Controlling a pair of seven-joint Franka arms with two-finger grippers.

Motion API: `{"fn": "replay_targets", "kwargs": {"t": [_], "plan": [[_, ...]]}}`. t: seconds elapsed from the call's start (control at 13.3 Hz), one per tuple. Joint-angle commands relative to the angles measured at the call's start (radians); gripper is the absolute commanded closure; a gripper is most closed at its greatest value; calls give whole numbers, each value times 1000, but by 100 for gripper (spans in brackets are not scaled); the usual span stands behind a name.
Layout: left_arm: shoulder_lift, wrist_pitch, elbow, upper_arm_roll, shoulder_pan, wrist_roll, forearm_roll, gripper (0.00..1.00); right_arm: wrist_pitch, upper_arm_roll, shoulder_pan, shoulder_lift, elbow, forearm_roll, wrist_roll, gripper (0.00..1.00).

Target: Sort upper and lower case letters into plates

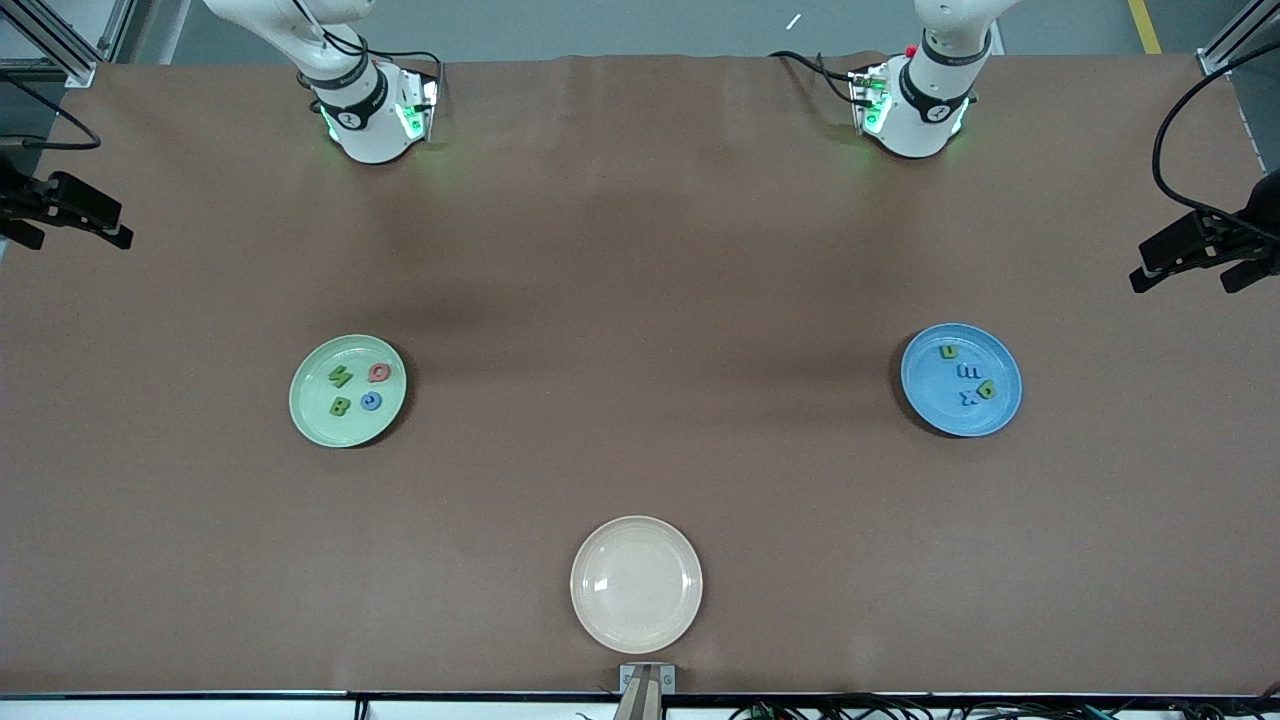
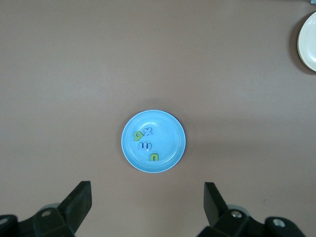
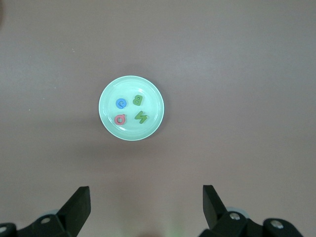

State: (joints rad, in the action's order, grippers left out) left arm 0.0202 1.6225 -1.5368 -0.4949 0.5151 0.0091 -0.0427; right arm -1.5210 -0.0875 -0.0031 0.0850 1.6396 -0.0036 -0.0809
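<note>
Cream plate (image 1: 636,585) lies nearest; lettered green plate (image 1: 347,390) and blue plate (image 1: 961,379) flat; both grippers' jaws wide.

Both arms wait, drawn up high over the table edge where their bases stand, wrists turned straight down. The left gripper (image 2: 148,207) hangs near the left arm's end of that edge, its two black fingers (image 2: 79,200) spread wide with nothing between them. The right gripper (image 3: 146,207) hangs near the right arm's end of the same edge, fingers (image 3: 79,203) likewise spread wide and holding nothing.
</note>
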Motion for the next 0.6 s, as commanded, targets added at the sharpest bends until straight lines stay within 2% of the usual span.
{"fn": "replay_targets", "kwargs": {"t": [0.0, 0.53], "plan": [[12, -6, 26, -2, 0, 12, 14, 0, -1, 0, 0, 19, 16, 2, -5, 0], [15, -6, 29, 1, -12, 11, 17, 0, -1, 0, 2, 19, 16, 2, -5, 0]]}}
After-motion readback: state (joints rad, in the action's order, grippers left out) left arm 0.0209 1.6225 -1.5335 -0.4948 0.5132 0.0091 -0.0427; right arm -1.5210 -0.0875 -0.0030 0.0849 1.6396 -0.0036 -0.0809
